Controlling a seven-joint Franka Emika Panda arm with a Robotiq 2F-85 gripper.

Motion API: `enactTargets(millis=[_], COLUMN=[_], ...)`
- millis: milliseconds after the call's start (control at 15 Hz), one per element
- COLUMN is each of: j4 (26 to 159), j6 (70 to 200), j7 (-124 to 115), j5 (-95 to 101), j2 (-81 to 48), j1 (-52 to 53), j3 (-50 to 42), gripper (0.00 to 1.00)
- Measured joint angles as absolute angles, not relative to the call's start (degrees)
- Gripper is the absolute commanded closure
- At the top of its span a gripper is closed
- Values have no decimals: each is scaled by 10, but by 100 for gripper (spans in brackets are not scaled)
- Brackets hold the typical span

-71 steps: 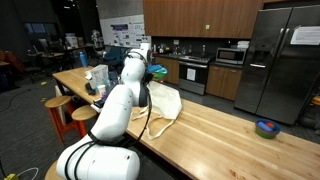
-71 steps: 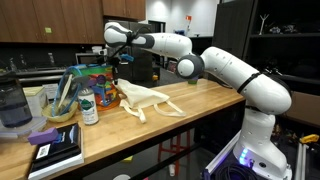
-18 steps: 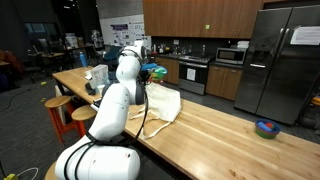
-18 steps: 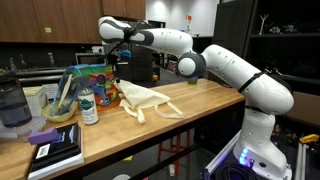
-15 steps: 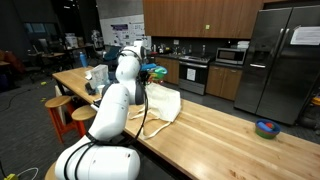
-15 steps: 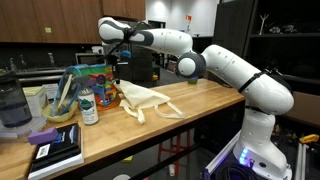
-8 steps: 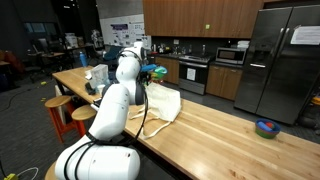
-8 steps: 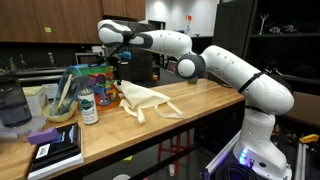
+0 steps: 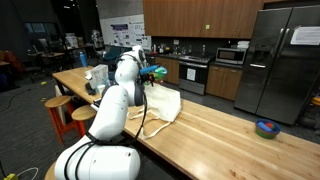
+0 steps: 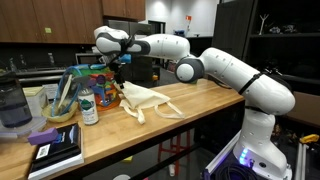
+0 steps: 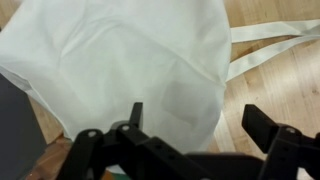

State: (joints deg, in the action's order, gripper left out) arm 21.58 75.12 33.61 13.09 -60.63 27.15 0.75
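Observation:
My gripper [image 11: 198,115] stands open with nothing between its fingers, hanging above a cream cloth tote bag [image 11: 120,60] that lies flat on the wooden counter [image 11: 280,85]. One bag strap [image 11: 270,35] trails across the wood. In both exterior views the gripper [image 10: 116,62] [image 9: 152,71] hovers over the far end of the bag [image 10: 148,98] [image 9: 165,102], close to a colourful container [image 10: 92,74] stuffed with items. The arm reaches out long from its base.
A green-labelled bottle [image 10: 88,106], a bowl with utensils [image 10: 60,108], a clear jug [image 10: 12,105] and a dark book [image 10: 55,150] crowd one end of the counter. A small blue bowl [image 9: 266,128] sits at the opposite end. Stools [image 9: 62,106] stand beside the counter.
The jaws have gone from shut to wide open. The wrist has shifted slightly toward the colourful container. The bag lies as before.

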Motion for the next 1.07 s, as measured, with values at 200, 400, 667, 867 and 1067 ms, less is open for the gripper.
enactTargets(millis=[200, 400, 667, 867, 1067], j4=[216, 216, 216, 216, 216], j6=[749, 749, 749, 742, 730], j7=[315, 292, 255, 239, 225], j5=[131, 131, 141, 168, 192], j2=[-614, -615, -619, -630, -642], j1=[278, 286, 298, 308, 318], j3=[7, 7, -2, -20, -38], gripper=[0, 0, 0, 0, 27])
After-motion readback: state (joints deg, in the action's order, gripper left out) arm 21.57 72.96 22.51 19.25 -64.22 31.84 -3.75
